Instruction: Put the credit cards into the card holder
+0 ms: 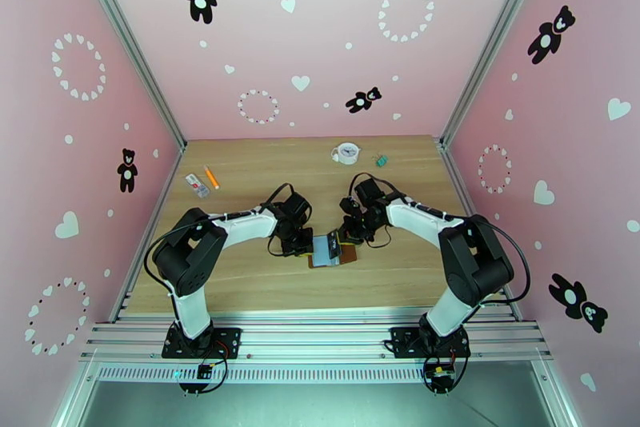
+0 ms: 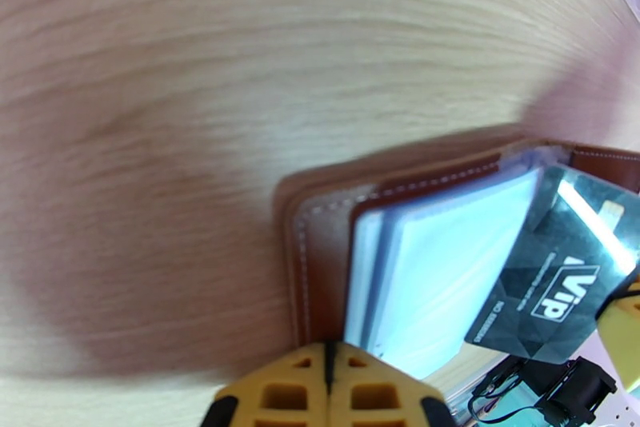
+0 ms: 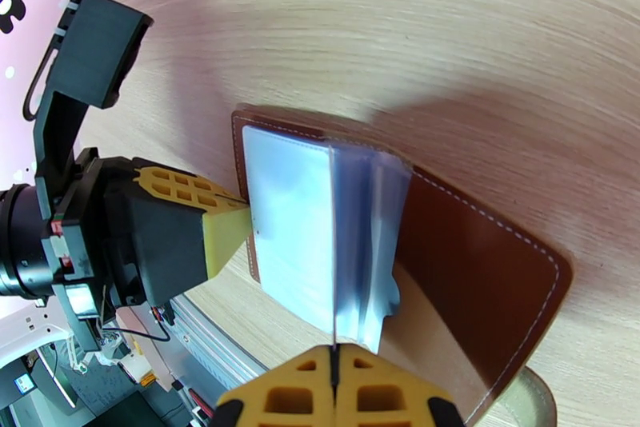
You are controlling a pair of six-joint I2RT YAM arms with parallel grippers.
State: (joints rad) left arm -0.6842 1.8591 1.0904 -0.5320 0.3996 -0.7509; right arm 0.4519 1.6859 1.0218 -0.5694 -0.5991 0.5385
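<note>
The card holder (image 1: 347, 255) lies open on the wooden table between my two arms, brown leather (image 3: 480, 261) with clear sleeves (image 3: 292, 237) fanned up from its middle. My right gripper (image 3: 332, 385) is shut on a dark credit card (image 2: 552, 285) marked VIP. That card stands edge-on among the sleeves in the right wrist view. My left gripper (image 2: 328, 379) is shut, its yellow tips resting against the card holder's left edge (image 2: 320, 261). It is seen side-on as the left gripper (image 3: 230, 225) in the right wrist view. In the top view the left gripper (image 1: 302, 245) and right gripper (image 1: 350, 235) flank the holder.
At the back of the table stand a small white round clock (image 1: 346, 153) and a little green object (image 1: 382, 160). An orange pen (image 1: 211, 177) and a white packet (image 1: 197, 185) lie at the back left. Pink walls close in three sides.
</note>
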